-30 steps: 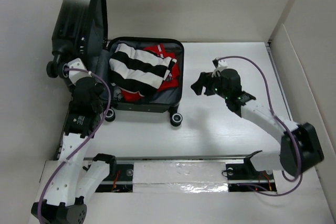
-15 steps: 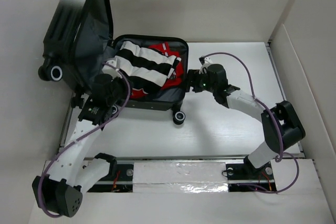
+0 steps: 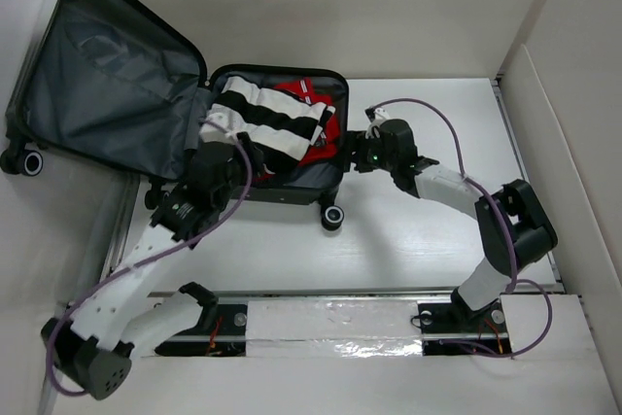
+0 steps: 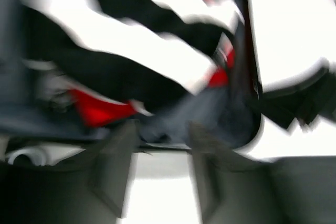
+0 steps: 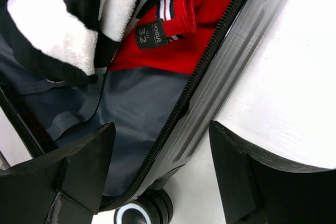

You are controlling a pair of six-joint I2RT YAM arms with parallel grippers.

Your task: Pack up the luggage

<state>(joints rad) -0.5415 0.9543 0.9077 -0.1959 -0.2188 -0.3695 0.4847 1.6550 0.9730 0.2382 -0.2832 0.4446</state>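
Pincer on our right (image 5: 160, 129), released, now straddles the right wall of the small black hard-shell suitcase (image 3: 282, 197) on the desk (image 3: 418, 240). Its grey-lined lid (image 3: 97, 85) has swung wide open, so we judge closing lies ahead. Left pincer (image 4: 157, 177) looks released, empty.

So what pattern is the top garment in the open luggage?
Broad black-and-white stripes. The garment shows best in the top external view.
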